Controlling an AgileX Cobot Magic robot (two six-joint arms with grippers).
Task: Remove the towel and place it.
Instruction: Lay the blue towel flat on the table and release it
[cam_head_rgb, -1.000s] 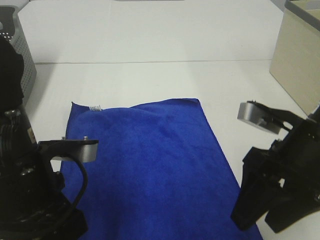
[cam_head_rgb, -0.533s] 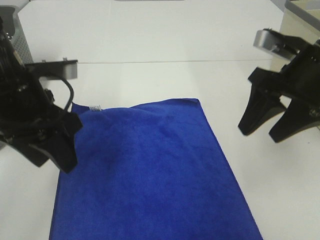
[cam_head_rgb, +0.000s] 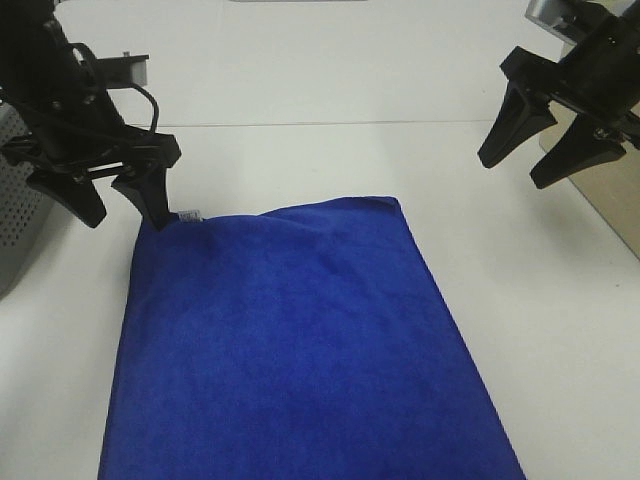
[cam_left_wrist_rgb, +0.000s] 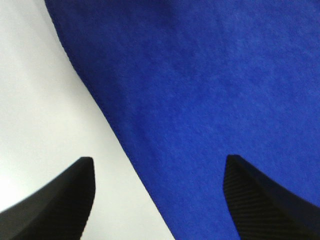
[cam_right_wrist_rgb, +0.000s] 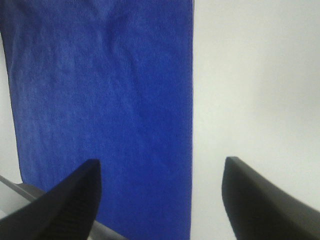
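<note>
Towel (cam_head_rgb: 300, 340) lies spread flat on the white worktop (cam_head_rgb: 520, 300), with its small white tag (cam_head_rgb: 190, 215) at the far left corner. The left gripper (cam_head_rgb: 128, 222) stands at that corner, jaws spread wide and straddling the towel's edge. One finger is over the cloth beside the tag, but I cannot tell whether it touches. The right gripper (cam_head_rgb: 513, 172) hangs beyond the towel's far right corner, jaws wide, holding nothing.
</note>
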